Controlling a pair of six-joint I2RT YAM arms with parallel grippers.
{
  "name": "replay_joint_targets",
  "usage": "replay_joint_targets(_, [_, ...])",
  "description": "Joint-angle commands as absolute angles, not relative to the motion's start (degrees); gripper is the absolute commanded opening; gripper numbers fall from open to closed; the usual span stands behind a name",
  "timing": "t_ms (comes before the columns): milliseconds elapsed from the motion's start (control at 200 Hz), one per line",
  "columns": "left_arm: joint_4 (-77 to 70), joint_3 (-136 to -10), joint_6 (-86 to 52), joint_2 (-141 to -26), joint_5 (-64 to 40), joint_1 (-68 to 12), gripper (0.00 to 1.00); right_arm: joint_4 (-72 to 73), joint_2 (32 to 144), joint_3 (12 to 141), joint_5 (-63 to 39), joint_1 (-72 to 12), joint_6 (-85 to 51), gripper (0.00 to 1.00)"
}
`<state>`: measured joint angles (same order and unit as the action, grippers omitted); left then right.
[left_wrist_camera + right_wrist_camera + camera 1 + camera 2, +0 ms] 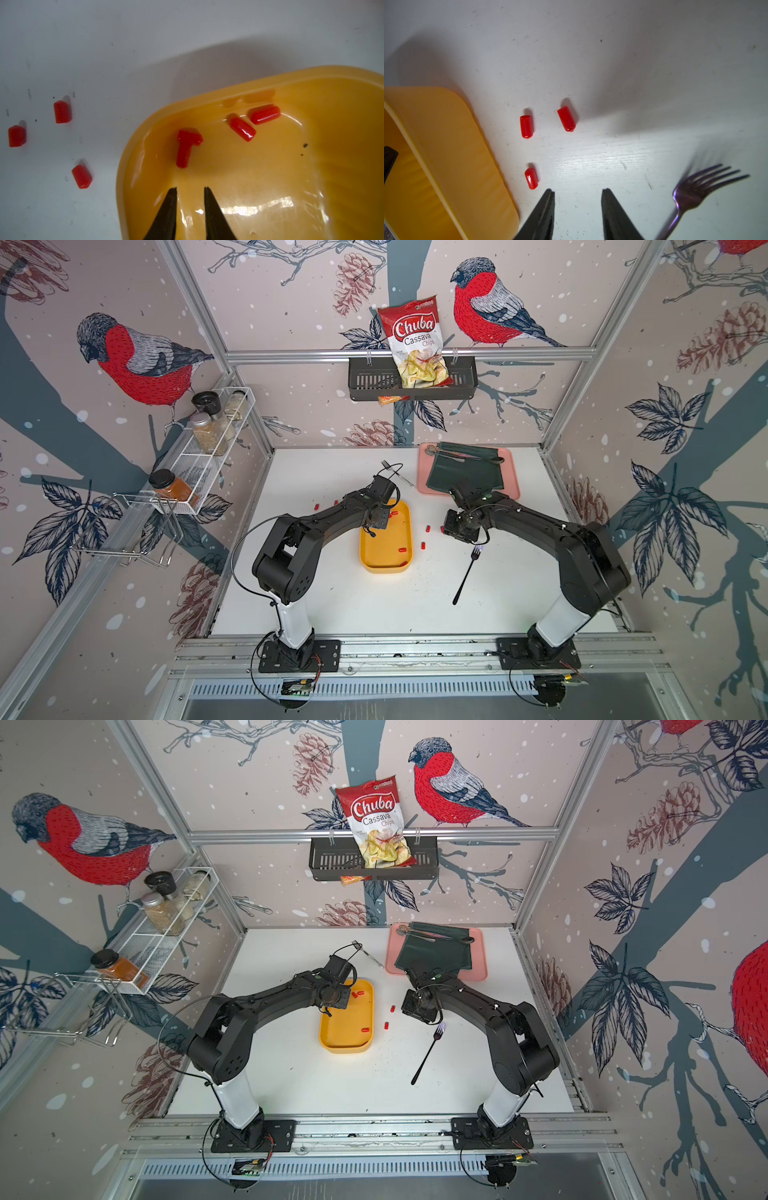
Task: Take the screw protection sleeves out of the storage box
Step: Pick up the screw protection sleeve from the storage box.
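L end effector [379,521] over storage box [376,556]; red sleeves [402,550] inside, some outside.

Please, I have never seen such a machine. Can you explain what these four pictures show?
Two black robot arms stand at a white table. Two pictures look down from above; the two close-ups come from a camera on each wrist. The left hand hangs open over the yellow storage box, where red sleeves lie. The right hand is open above the table, near more sleeves outside the box. Both hold nothing. A fork and a pink tray also lie there.
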<state>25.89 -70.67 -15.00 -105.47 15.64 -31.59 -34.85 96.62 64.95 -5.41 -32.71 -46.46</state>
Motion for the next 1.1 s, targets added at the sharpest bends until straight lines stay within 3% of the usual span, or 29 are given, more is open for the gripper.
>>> replay_joint_targets(0, [26.1,-72.0,-14.0,-107.4,19.7,-32.1,0.25,-34.7,96.0,64.5,-5.6,-32.5,-46.1,0.42])
replay_joint_targets(750, [23.1,-73.7,-15.3,-114.1,22.8,-32.6,0.21,-33.4,96.6,63.5,-6.7,-31.5,-44.8,0.43])
replay_joint_targets(1096, [23.3,-74.6,-15.4,-114.7,23.2,-32.9,0.04,-33.5,97.0,63.5,-6.8,-31.4,-44.5,0.42])
